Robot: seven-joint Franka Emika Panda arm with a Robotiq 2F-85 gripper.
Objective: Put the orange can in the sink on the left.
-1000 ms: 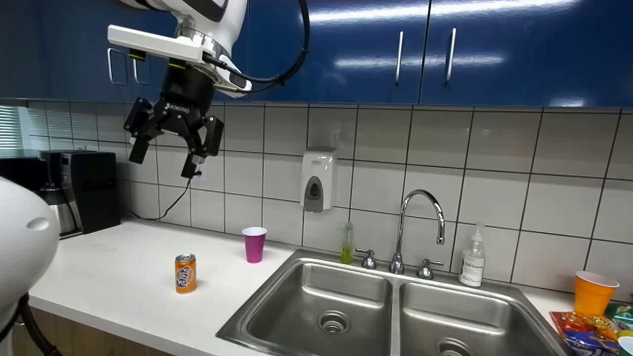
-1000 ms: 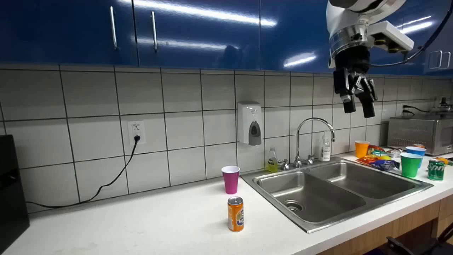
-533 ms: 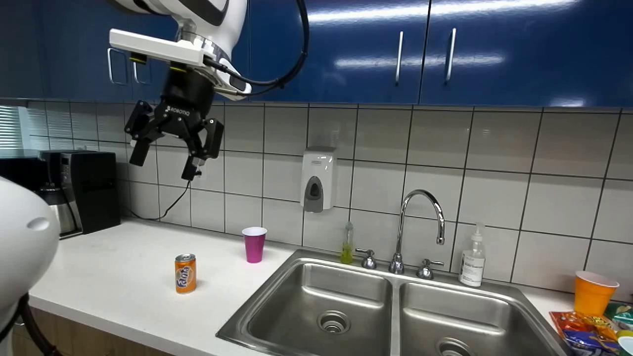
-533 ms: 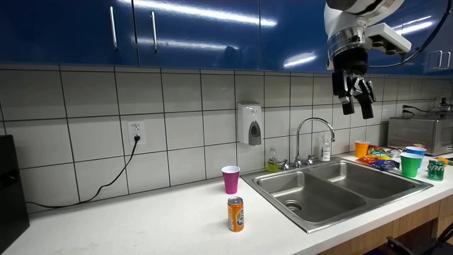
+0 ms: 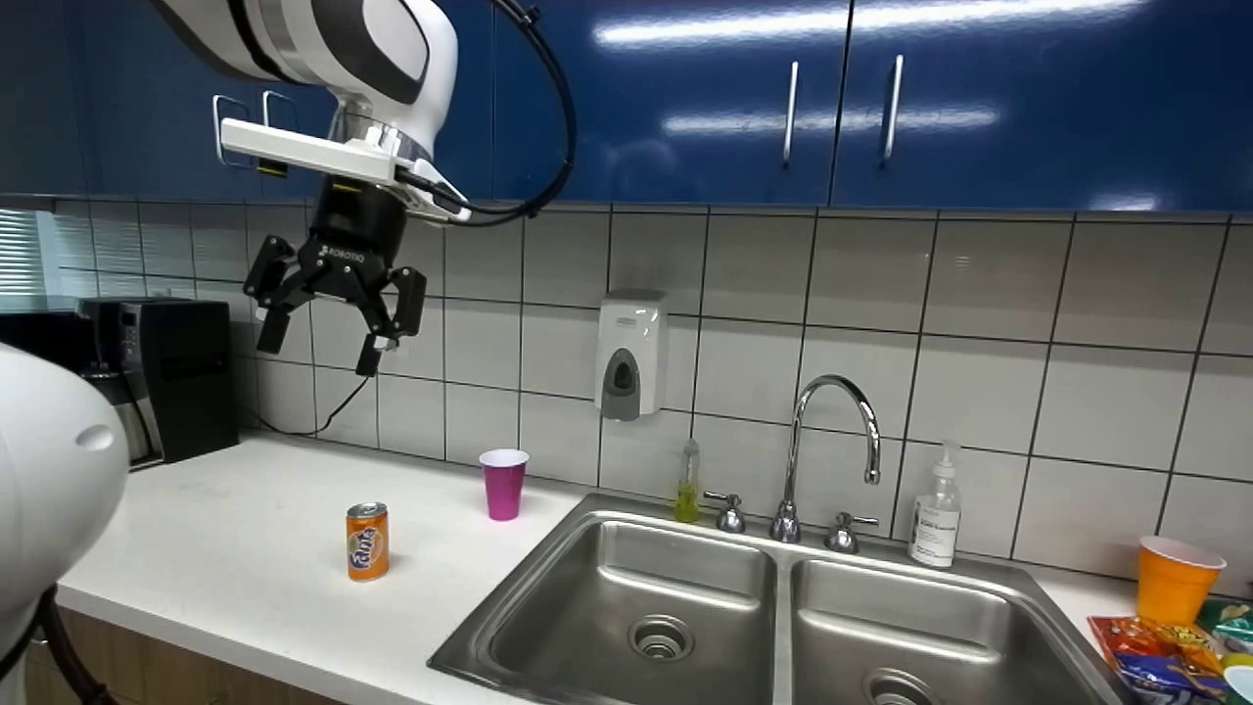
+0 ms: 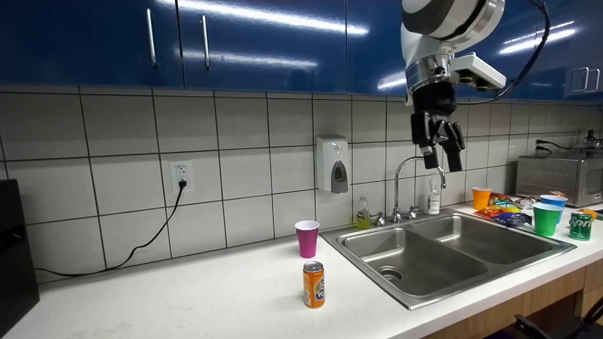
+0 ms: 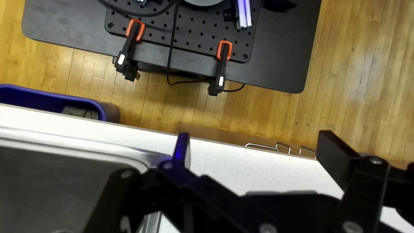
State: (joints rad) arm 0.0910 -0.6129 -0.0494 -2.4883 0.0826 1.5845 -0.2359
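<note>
I am hovering my end effector (image 5: 320, 350), marked ROBOTIQ, released and spread, higher than the double sink (image 5: 783, 627). Left of it in both exterior views, the Fanta can (image 5: 367, 543) is standing on the surface (image 5: 264, 529), long axis vertical, top facing up, logo legible.

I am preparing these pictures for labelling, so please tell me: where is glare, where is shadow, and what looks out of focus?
Both exterior views: white light streaks on the blue cupboards, a faint soft shadow by the orange can; wrist view: pale glare on the wooden floor, while the near, dark hand looks somewhat soft.
</note>
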